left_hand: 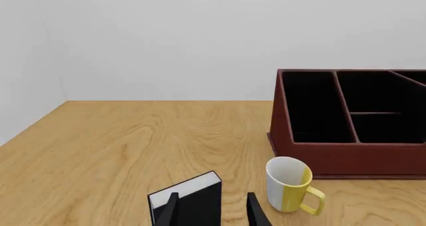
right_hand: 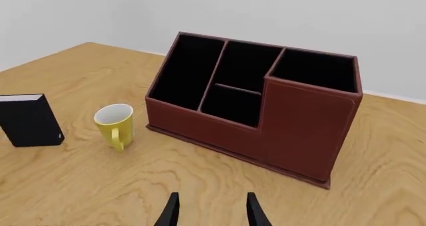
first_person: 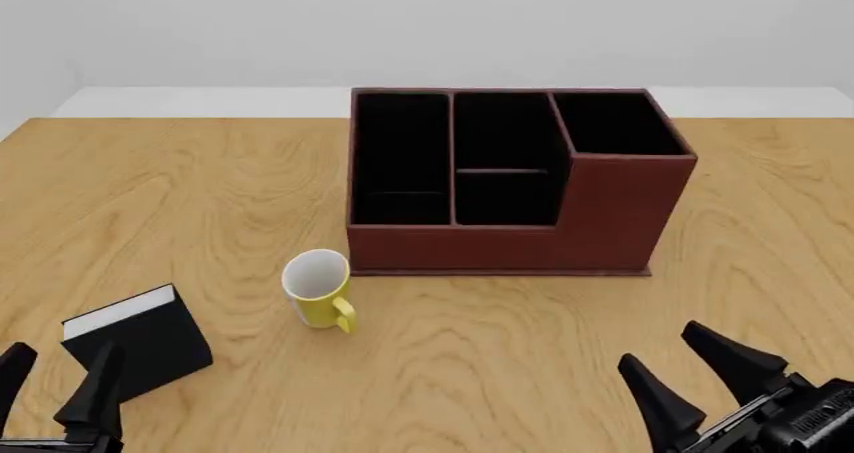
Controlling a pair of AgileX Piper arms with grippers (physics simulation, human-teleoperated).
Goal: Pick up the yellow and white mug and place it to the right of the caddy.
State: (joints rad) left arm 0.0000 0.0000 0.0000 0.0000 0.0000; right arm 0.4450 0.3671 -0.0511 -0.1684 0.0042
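The yellow and white mug (first_person: pixel 319 288) stands upright on the table just in front of the caddy's left end, handle toward me; it also shows in the left wrist view (left_hand: pixel 291 184) and the right wrist view (right_hand: pixel 114 124). The reddish-brown caddy (first_person: pixel 514 183) sits at the table's middle, its taller section at the right; it shows in the left wrist view (left_hand: pixel 352 123) and the right wrist view (right_hand: pixel 260 106). My left gripper (first_person: pixel 54 393) is open and empty at the front left, in front of the black book. My right gripper (first_person: pixel 694 373) is open and empty at the front right.
A small black book (first_person: pixel 138 339) with white page edges stands at the front left, right before my left gripper, also in the left wrist view (left_hand: pixel 187 200) and the right wrist view (right_hand: pixel 30 120). Bare wooden table (first_person: pixel 761 243) lies right of the caddy.
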